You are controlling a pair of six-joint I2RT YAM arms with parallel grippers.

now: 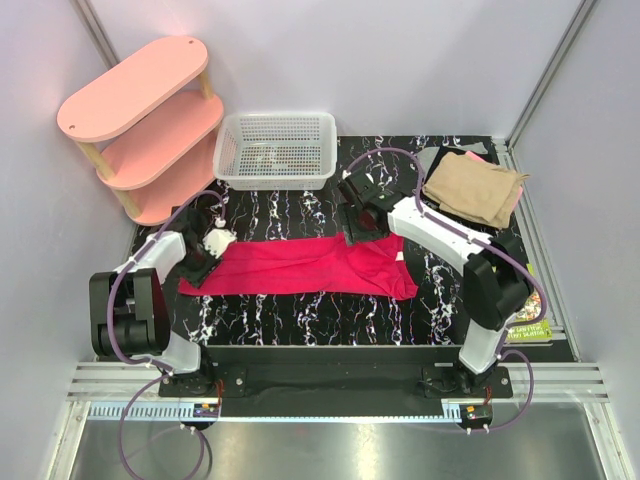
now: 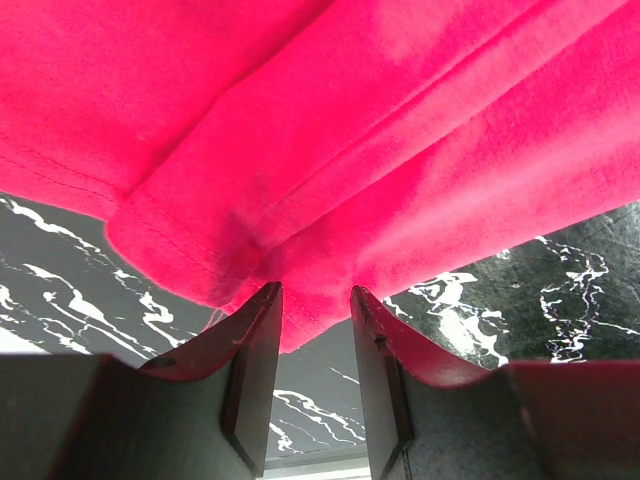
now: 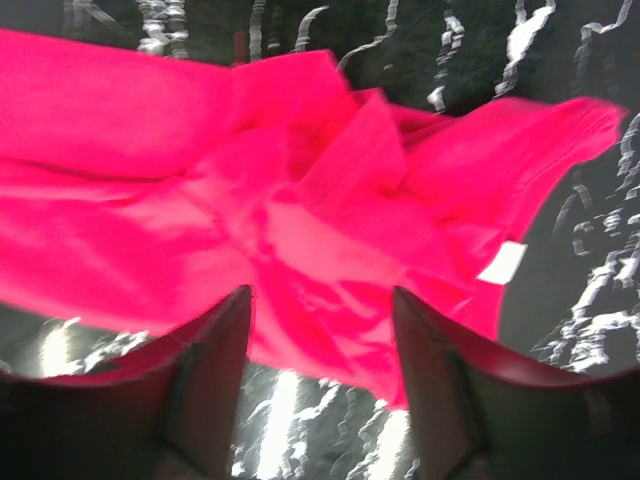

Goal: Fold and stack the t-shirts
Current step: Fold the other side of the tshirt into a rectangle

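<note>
The crimson-pink t-shirt (image 1: 300,266) lies on the table as a long strip folded lengthwise, sleeve end to the right. My left gripper (image 1: 198,266) is at its left end; in the left wrist view the jaws (image 2: 314,290) stand slightly apart with the shirt's hem (image 2: 300,320) just between the tips, not pinched. My right gripper (image 1: 358,228) hovers over the strip's far edge near the sleeves, open wide and empty above the rumpled cloth (image 3: 330,200). A folded tan shirt (image 1: 474,187) tops a stack at the back right, with grey and pale pink edges showing under it.
A white mesh basket (image 1: 277,150) stands at the back centre. A pink three-tier shelf (image 1: 140,120) is at the back left. A small white piece is part of the left arm's wrist. A printed packet (image 1: 530,326) lies at the table's right edge.
</note>
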